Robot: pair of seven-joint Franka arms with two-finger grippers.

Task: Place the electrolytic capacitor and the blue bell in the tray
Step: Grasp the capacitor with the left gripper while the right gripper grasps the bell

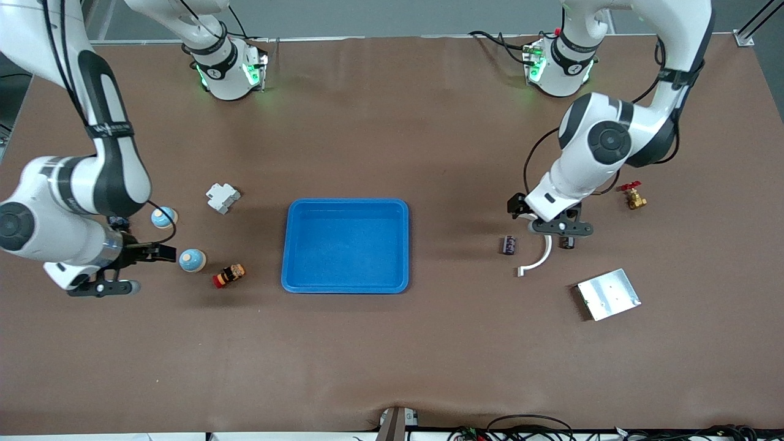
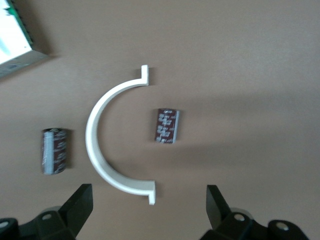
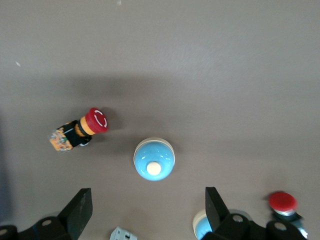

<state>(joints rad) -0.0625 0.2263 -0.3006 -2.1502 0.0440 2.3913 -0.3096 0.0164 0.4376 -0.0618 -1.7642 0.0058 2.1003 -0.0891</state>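
The right gripper (image 1: 138, 269) hangs well above the table at the right arm's end, its fingers spread wide and holding nothing, just beside a blue bell (image 1: 192, 260); a second blue bell (image 1: 163, 217) lies farther from the front camera, close under the arm, so a descent aimed a little off could close on the wrong one or knock the two together; the dome is smooth and rounded, and I judge that jaws closing high on it could squeeze it out sideways toward the red-capped push button (image 1: 229, 275) lying near it; a white plastic block (image 1: 222, 198) sits well clear; the blue tray (image 1: 294, 245) lies in the middle of the table, with nothing in it yet; toward the left arm's end an electrolytic capacitor (image 1: 509, 245) lies on its side, just beside a white curved bracket (image 1: 538, 260); the left gripper (image 1: 559, 229) hovers over the bracket with its fingers equally wide and holding nothing; a second capacitor (image 2: 54, 151) lies beside the bracket's outer curve, so the risk is a finger landing on the bracket, or the round body rolling away; a brass valve (image 1: 633, 196) and a silver plate (image 1: 608, 294) lie well apart.
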